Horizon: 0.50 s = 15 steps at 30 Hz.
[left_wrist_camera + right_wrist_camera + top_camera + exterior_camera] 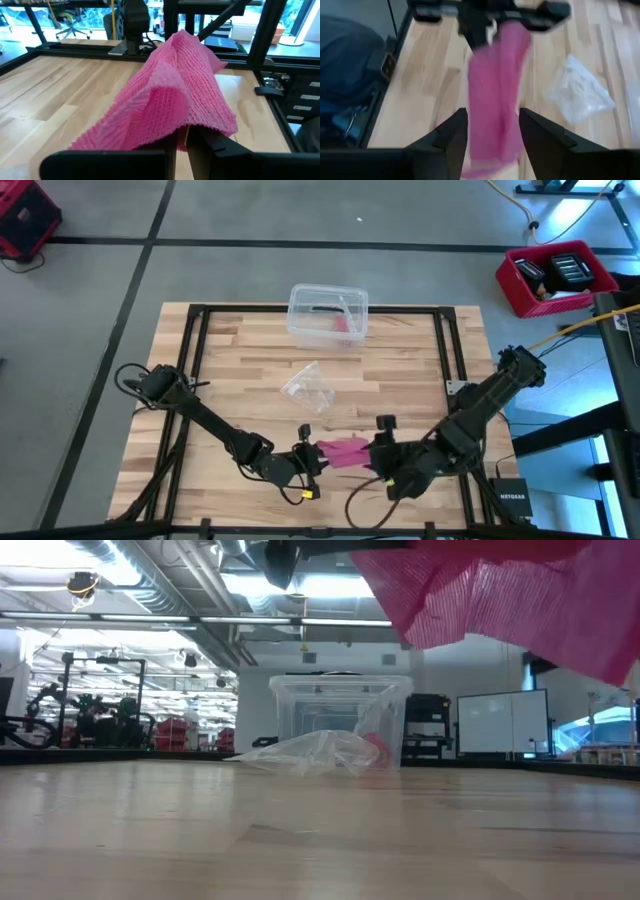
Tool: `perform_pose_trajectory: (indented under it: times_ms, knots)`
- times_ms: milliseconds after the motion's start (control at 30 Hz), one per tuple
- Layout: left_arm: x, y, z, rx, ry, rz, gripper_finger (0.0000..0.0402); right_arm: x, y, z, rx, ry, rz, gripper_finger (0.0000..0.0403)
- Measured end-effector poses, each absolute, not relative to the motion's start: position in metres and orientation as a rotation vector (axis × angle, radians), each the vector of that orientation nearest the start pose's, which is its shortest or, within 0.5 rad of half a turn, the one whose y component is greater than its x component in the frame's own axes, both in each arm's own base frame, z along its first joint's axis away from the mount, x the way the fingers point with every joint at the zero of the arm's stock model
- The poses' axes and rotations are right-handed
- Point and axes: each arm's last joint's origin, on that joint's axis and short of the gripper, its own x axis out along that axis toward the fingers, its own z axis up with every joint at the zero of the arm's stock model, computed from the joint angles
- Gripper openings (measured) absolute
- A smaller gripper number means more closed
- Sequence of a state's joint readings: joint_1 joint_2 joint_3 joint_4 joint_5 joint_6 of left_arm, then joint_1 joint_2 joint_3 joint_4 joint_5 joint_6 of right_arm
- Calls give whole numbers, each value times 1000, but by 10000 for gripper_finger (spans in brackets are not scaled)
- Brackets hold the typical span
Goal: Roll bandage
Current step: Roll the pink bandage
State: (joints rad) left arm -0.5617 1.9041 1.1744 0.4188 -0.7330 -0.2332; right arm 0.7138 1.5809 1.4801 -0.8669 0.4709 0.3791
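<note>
Bandage (345,451) stretches sideways from closed left tool (312,459) to open right tool (379,463)

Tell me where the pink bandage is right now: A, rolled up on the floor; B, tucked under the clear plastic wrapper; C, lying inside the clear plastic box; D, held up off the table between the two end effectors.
D: the bandage hangs near the table's front edge between the left end effector, shut on one end, and the right end effector, whose open fingers straddle it.
</note>
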Motion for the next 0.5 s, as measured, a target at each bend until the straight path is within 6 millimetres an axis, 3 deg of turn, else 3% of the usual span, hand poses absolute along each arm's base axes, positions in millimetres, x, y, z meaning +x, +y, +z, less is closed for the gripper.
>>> perform_pose_trajectory:
  times_ms: [100, 233, 500]
  knots:
    - [361, -204, 207, -43, 225, 198, 21, 265, 201, 312, -219, 805, 38, 174]
    - [359, -207, 208, -38, 223, 190, 21, 277, 185, 294, -229, 855, -23, 164]
    - [359, -207, 208, -33, 222, 186, 21, 284, 179, 288, -210, 904, 64, 117]
